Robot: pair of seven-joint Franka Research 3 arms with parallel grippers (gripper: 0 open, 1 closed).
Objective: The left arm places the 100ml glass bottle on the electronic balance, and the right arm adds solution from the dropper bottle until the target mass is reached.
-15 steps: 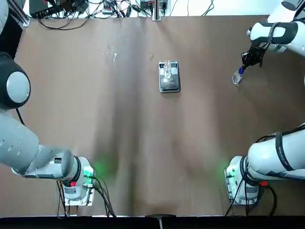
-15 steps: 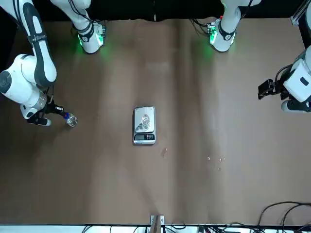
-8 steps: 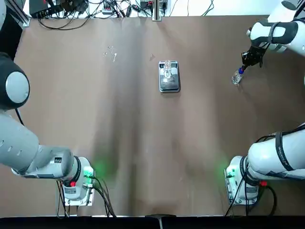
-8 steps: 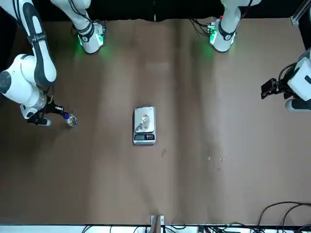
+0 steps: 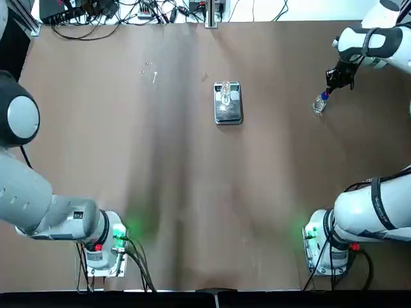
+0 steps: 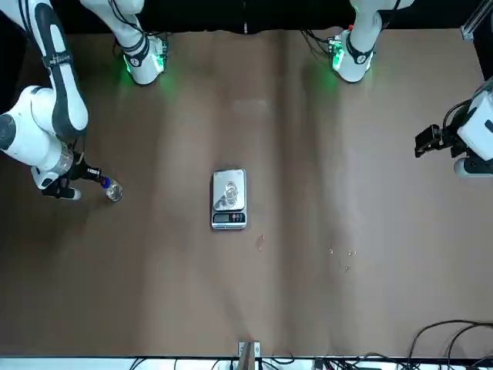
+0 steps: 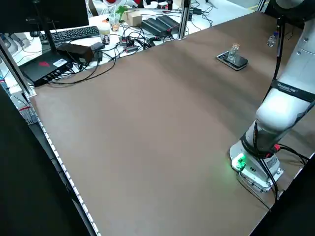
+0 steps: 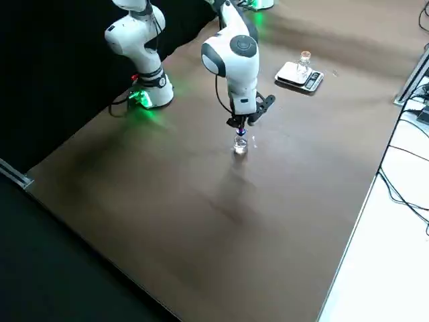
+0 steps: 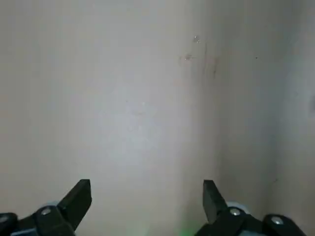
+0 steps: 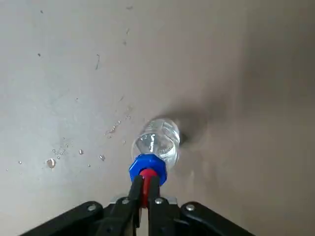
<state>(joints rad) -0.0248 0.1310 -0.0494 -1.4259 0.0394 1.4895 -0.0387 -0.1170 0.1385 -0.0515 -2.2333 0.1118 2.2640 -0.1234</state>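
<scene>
The electronic balance (image 5: 228, 106) lies mid-table with the clear 100ml glass bottle (image 5: 225, 93) upright on its pan (image 6: 229, 190). Far to the right in the top view stands the dropper bottle (image 5: 318, 103), clear with a blue collar (image 10: 147, 166). My right gripper (image 10: 146, 183) is directly above it, shut on its red tip; the front view shows this gripper (image 6: 90, 175) at the left. The dropper bottle's base looks to be at the table surface (image 8: 240, 145). My left gripper (image 9: 146, 194) hangs open over bare table, far from the balance, at the front view's right edge (image 6: 428, 140).
Small drops of liquid (image 10: 66, 152) lie on the brown table beside the dropper bottle. Cables and electronics (image 5: 128, 9) line the far edge. Both green-lit arm bases (image 5: 112, 237) stand at the near edge. Wide bare tabletop separates the dropper bottle from the balance.
My left gripper has drawn a little farther out toward its own side of the table. The right gripper and dropper bottle have barely shifted.
</scene>
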